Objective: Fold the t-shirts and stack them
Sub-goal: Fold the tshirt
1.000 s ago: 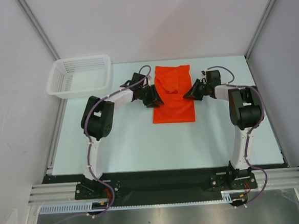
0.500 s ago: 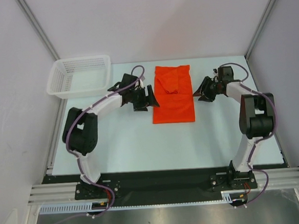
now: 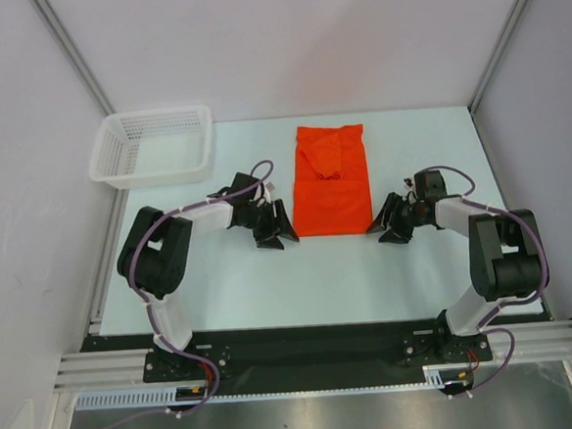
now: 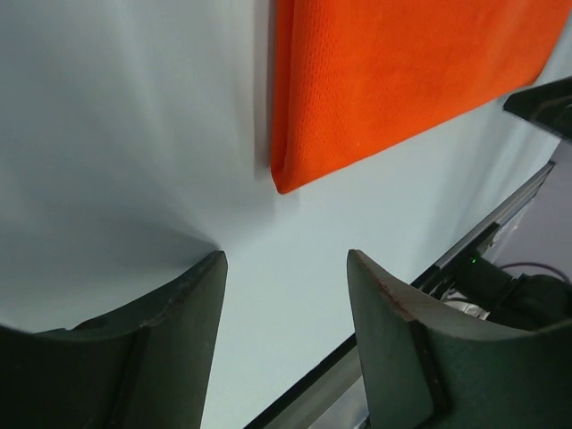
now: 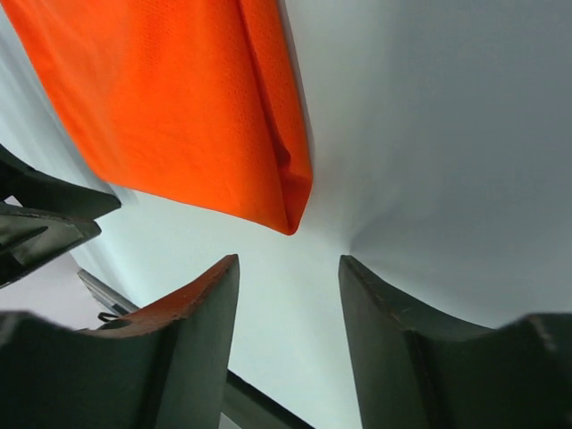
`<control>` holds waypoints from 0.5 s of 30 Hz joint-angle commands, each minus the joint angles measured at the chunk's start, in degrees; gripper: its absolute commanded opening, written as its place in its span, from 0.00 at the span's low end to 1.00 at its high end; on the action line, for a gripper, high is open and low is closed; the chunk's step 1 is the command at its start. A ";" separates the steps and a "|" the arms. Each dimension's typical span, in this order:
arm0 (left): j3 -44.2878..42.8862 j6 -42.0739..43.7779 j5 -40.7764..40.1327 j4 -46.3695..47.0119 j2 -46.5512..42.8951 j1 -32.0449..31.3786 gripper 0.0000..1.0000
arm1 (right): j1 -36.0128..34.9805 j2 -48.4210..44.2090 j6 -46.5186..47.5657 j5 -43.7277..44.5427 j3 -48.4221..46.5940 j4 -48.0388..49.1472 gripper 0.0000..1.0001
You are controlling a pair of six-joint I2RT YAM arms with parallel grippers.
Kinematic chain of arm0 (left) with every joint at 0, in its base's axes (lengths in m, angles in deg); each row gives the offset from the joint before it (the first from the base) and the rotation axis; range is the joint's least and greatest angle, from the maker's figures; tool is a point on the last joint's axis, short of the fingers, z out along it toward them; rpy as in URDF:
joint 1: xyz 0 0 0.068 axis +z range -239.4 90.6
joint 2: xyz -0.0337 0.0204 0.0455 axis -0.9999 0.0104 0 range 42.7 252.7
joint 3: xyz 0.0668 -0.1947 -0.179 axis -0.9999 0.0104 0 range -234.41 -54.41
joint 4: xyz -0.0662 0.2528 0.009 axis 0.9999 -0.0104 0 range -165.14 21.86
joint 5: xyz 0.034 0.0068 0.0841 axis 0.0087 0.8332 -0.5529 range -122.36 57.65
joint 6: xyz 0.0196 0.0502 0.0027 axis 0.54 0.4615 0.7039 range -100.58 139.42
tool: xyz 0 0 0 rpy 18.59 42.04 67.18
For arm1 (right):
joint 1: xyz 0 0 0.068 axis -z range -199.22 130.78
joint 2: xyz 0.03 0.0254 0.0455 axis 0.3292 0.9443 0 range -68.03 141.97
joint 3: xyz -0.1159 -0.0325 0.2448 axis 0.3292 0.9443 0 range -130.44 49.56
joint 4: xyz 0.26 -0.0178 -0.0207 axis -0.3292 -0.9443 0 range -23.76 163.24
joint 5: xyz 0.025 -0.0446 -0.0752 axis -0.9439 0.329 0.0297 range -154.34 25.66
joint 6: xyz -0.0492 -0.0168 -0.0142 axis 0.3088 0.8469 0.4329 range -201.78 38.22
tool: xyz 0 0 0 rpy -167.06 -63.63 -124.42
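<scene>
The orange-red t-shirt (image 3: 331, 182) lies folded into a long narrow rectangle on the table, with a bunched fold near its far end. My left gripper (image 3: 274, 232) sits low by the shirt's near left corner, open and empty. In the left wrist view the t-shirt's corner (image 4: 295, 170) is just ahead of the left gripper (image 4: 286, 259), a short gap away. My right gripper (image 3: 386, 225) is beside the near right corner, also open and empty. In the right wrist view the t-shirt's folded corner (image 5: 286, 201) lies just beyond the right gripper (image 5: 289, 261).
A white mesh basket (image 3: 154, 145) stands at the far left of the pale table (image 3: 271, 284). Grey walls and metal rails close in the table's sides, and a black base strip (image 3: 314, 340) runs along the near edge.
Both grippers have left the shirt's middle edges, swung outward and come down toward me beside its near corners. The right gripper, shut before, is now open.
</scene>
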State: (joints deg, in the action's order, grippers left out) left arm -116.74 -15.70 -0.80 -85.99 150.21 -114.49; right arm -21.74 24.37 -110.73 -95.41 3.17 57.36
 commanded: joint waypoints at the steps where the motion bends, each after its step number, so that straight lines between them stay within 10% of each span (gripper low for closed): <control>1: 0.89 -3.55 0.27 5.28 -0.19 0.91 0.62 | 0.06 1.11 -2.86 -2.15 1.39 7.52 0.52; 15: 1.50 -12.60 -4.57 6.33 3.15 1.79 0.60 | 1.82 4.72 -7.08 -2.85 2.80 13.77 0.50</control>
State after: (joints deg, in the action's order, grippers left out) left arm -115.88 -25.60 -1.53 -80.48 151.30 -113.15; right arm -20.26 27.96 -116.91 -98.22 5.66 68.46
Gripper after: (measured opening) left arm 0.611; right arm 0.502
